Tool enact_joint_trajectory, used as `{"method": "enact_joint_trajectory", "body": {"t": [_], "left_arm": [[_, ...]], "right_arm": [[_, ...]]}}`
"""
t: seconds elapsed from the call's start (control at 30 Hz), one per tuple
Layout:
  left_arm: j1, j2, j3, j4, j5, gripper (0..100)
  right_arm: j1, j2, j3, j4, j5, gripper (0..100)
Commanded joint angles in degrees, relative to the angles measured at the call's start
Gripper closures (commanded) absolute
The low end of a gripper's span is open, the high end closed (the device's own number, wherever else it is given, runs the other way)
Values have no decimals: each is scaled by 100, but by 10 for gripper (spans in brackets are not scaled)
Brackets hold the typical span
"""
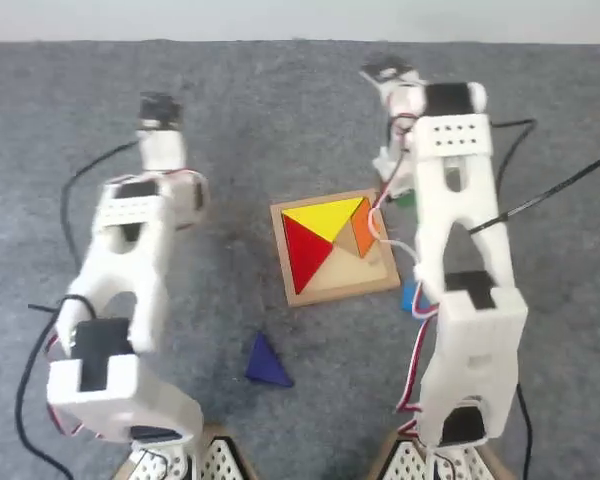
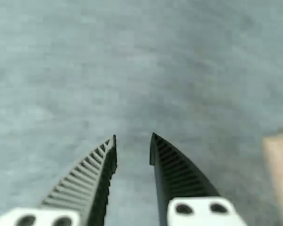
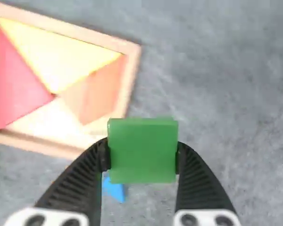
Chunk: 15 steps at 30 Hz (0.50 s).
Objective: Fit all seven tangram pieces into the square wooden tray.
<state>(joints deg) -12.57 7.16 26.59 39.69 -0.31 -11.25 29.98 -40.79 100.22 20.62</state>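
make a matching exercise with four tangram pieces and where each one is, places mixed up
Pieces:
1. yellow triangle
2. green square
3. dark blue triangle
4. red triangle

Places:
A. on the grey mat, outside the tray
B. in the tray, on the side nearer the left arm
C. between the fingers of the right gripper
D. in the tray, along its far edge

Pairs: 1-D, 2-C, 3-A, 4-B

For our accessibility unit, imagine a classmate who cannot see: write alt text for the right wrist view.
Black jaws clamp a green square piece close to the wooden tray, which holds a yellow triangle, a red triangle and an orange piece. A blue piece, partly hidden by the green one, lies on the grey table.
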Motion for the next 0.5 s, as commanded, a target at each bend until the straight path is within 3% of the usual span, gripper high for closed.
{"method": "enact_joint_trajectory", "body": {"t": [0.0, 0.2, 0.33, 0.47], "left_arm": [[-378, -35, -356, -105, 149, 887], [-800, -35, -347, -484, 501, 887], [-976, -35, -365, -519, 747, 887], [-967, -35, -365, -510, 747, 887]], "right_arm": [[-602, -989, 334, 224, 79, 950], [-1745, -2018, 1705, -101, 79, 950], [-2211, -3143, 3578, -1156, 79, 947], [-2237, -3881, 5662, -2607, 53, 947]]}}
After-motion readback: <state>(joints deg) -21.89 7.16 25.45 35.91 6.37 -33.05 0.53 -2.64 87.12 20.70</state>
